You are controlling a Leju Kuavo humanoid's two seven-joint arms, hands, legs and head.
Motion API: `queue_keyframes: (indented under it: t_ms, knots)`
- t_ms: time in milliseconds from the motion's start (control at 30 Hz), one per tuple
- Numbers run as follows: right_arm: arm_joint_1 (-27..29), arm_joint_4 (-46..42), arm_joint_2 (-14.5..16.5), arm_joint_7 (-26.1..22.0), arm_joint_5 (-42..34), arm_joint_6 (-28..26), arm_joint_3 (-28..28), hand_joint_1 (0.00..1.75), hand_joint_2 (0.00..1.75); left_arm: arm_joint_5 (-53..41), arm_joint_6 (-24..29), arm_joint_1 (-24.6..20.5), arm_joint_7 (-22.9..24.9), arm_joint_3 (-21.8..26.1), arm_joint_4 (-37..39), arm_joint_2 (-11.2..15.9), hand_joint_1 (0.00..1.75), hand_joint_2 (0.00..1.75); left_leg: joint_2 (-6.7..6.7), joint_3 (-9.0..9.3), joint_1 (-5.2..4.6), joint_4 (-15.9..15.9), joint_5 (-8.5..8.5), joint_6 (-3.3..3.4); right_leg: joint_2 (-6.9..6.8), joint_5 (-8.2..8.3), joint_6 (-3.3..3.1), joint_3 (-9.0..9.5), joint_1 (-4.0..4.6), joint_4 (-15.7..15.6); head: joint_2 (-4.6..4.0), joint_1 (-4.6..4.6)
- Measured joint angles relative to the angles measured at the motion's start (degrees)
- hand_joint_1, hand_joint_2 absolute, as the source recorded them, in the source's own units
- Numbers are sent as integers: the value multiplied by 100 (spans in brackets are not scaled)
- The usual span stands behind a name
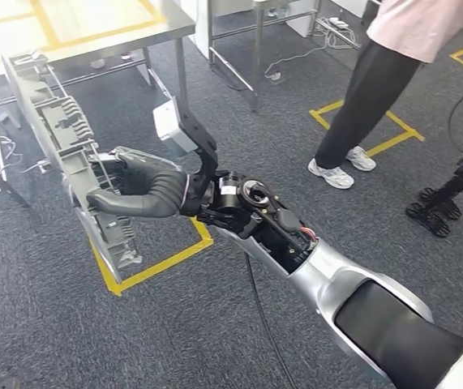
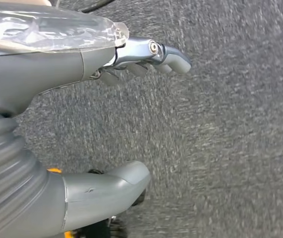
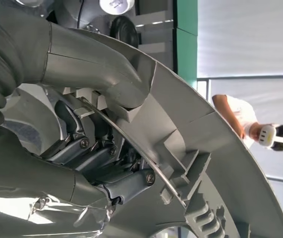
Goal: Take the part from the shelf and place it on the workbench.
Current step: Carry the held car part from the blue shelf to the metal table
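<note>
My right hand (image 1: 137, 190) is wrapped around the part (image 1: 63, 138), a long grey plastic moulding with ribs and clips, carried in the air over the grey carpet (image 1: 45, 324) and a yellow taped square (image 1: 155, 263); thumb on 1 face, the other fingers (image 3: 94, 156) curled round a thin edge on the other side, seen close in the right wrist view; grip sits below the middle of its length, so the longer stretch sticks out up and away from me, toward the metal table (image 1: 94, 32) ahead, which I take to be the workbench; part is not touching it yet. My left hand (image 2: 106, 124) hangs over the carpet holding nothing, fingers spread apart from the thumb. A person (image 1: 387, 73) in dark trousers and white shoes stands off to my right, well apart from the part. Handling guess: stiff hollow plastic, looks light for its length, but long enough to swing and lever against my fingers; smooth faces could slip, ribs give purchase; thin clips and tabs look snappable, so avoid squeezing there. Best hold looks like the ribbed edge near the middle, about where I have it, maybe nearer centre for balance. Next needs it brought over the table top and laid flat, far end first could knock the table edge; risk is twisting in the grip.
</note>
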Motion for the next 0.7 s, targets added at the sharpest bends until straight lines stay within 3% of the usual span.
queue_keyframes:
  t_ms: [67,100,133,233,300,367,400,467,533,600,633,700]
  knots:
    - [12,62,0,-3,3,1,-1,175,175,-8,2,-5,1,0,0,-6,0,175,-97,-1,-9,1,2,19,91,-253,16,-345,-9,740,0,76]
    - [19,92,0,-3,5,0,-1,175,175,-18,-8,-5,17,0,0,-10,0,175,-151,1,-14,2,2,21,103,-230,7,-417,-9,859,0,104]
    - [22,114,0,-1,8,0,-2,175,175,-33,-30,-6,52,0,0,-13,0,175,-209,5,-18,3,2,21,117,-91,-14,-383,-8,738,0,125]
    - [22,139,0,18,20,-3,-19,175,175,-94,-138,-14,229,0,0,-27,0,175,-374,14,-27,3,8,8,345,544,-143,75,5,-378,0,162]
    - [22,148,-1,51,22,-16,-42,175,175,-114,-202,-19,292,0,0,-41,0,175,-465,-25,7,-2,36,-44,488,684,-200,244,24,-754,0,160]
    - [26,149,-1,88,21,-31,-56,175,175,-120,-243,-16,311,0,0,-49,0,175,-553,-61,33,-18,70,-117,426,683,-217,300,26,-863,0,188]
    - [29,144,-1,104,21,-36,-59,175,175,-122,-250,-13,313,0,1,-55,0,175,-526,-84,25,1,55,-146,366,693,-224,342,13,-942,0,196]
    - [28,132,0,137,11,-44,-66,175,175,-128,-249,-25,315,0,2,-47,0,175,-319,-245,1,309,-142,-194,245,726,-249,417,-23,-1103,0,145]
    - [44,127,-3,180,2,-62,-75,175,175,-132,-238,-40,316,0,2,-33,0,175,-90,-582,7,1028,-489,-236,143,748,-269,420,-18,-1129,0,76]
    - [83,127,-5,213,2,-75,-78,175,175,-132,-230,-35,316,0,2,-35,0,175,-25,-830,31,1564,-640,-281,36,745,-267,410,-19,-1118,0,27]
    - [100,127,-7,224,0,-78,-78,175,175,-132,-226,-31,314,0,2,-36,0,175,-5,-815,47,1545,-574,-300,-14,738,-259,407,-21,-1107,0,-1]
    - [111,114,-7,250,-7,-87,-78,175,175,-132,-220,-32,297,0,2,-31,0,175,100,-465,76,900,-233,-332,-109,701,-220,402,-29,-1056,0,-57]
